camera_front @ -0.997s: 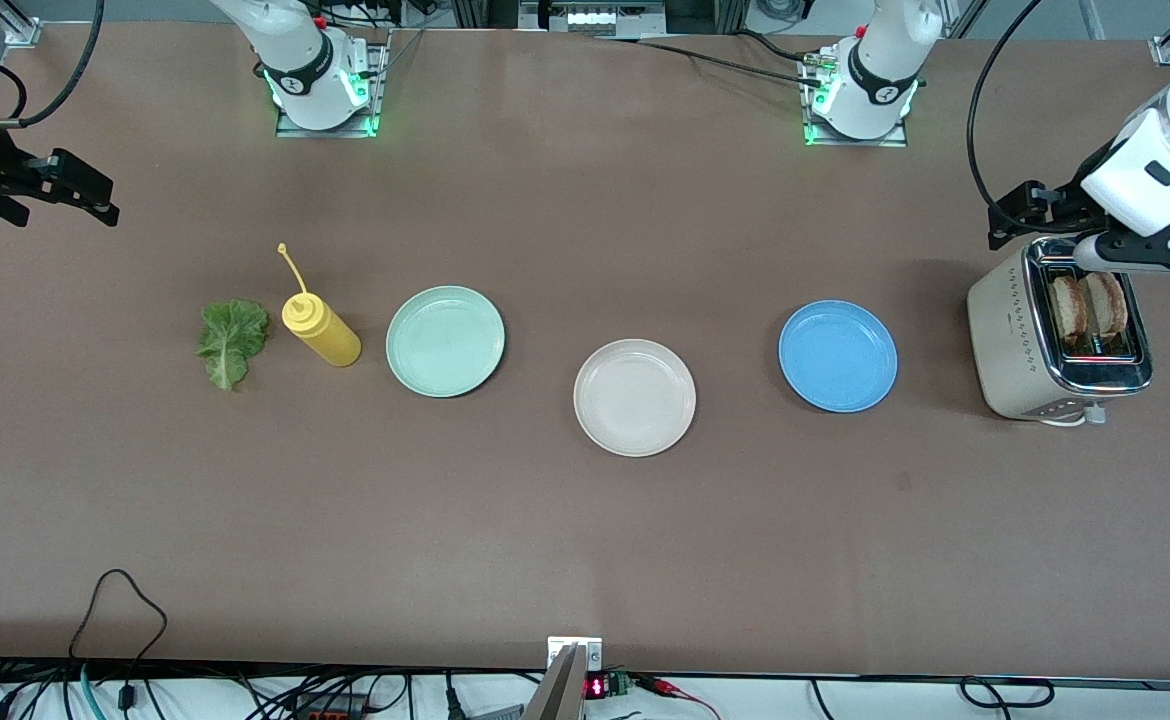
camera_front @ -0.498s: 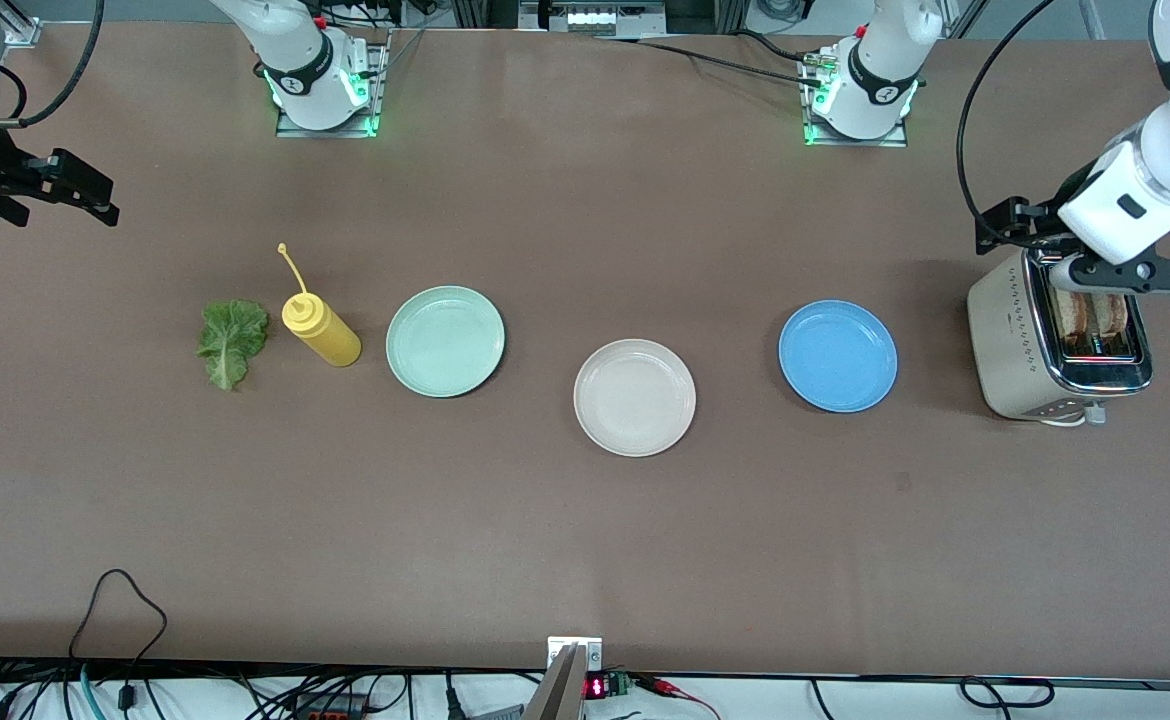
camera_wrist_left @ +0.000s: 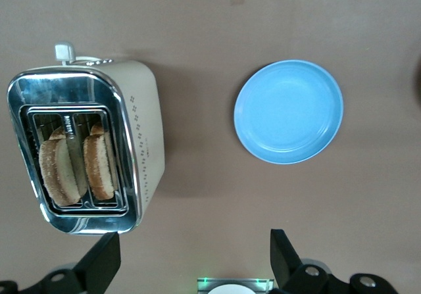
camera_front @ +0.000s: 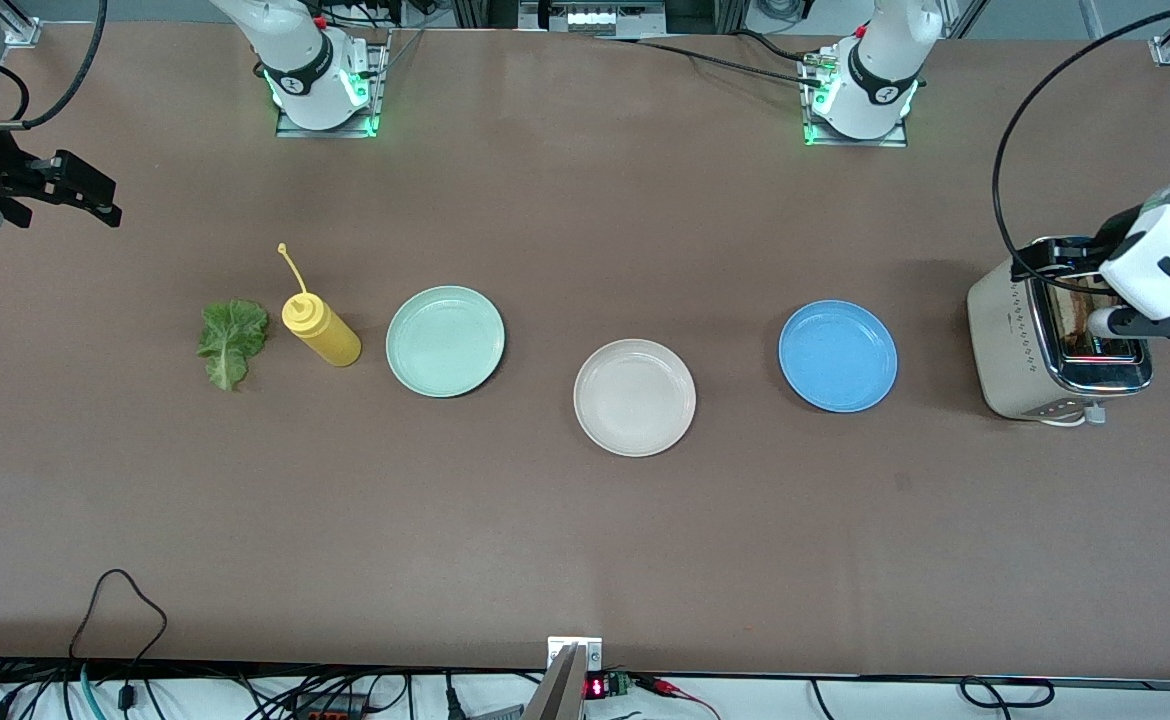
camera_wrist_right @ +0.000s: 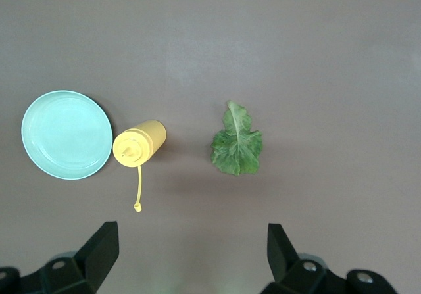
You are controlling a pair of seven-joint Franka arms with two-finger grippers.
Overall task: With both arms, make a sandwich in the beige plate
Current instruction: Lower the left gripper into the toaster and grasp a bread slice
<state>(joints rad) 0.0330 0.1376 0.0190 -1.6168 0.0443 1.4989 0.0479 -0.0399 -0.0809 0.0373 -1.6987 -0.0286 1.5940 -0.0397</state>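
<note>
My left gripper point(camera_wrist_left: 191, 268) is wide open and empty, hanging over the toaster point(camera_front: 1030, 345) at the left arm's end of the table. Over the last second it swung from the top edge of the toaster to sit more squarely over it; in the front view the wrist now covers most of the slots. The left wrist view looks straight down on both bread slices point(camera_wrist_left: 75, 168), standing upright, one per slot, untouched. My read: this is alignment ahead of a descent for the first slice, nothing gripped yet.

My right gripper point(camera_wrist_right: 191, 261) is also fully open and empty. That arm waits, parked high near the right arm's end of the table, unchanged from a second ago. Its wrist camera sees the lettuce leaf point(camera_wrist_right: 236, 143) flat on the table, the yellow squeeze bottle point(camera_wrist_right: 138, 144) just beside it, and the mint-green plate point(camera_wrist_right: 66, 134) beside the bottle.

The beige plate point(camera_front: 634, 397) is bare, mid-table, between the mint-green plate and the blue plate point(camera_front: 837, 356), slightly nearer the front camera than both.

So the sandwich has not been started: bread in the toaster, leaf well apart from the plate. The fingers need to line up across one slice's faces before going down; the slots look tight.
</note>
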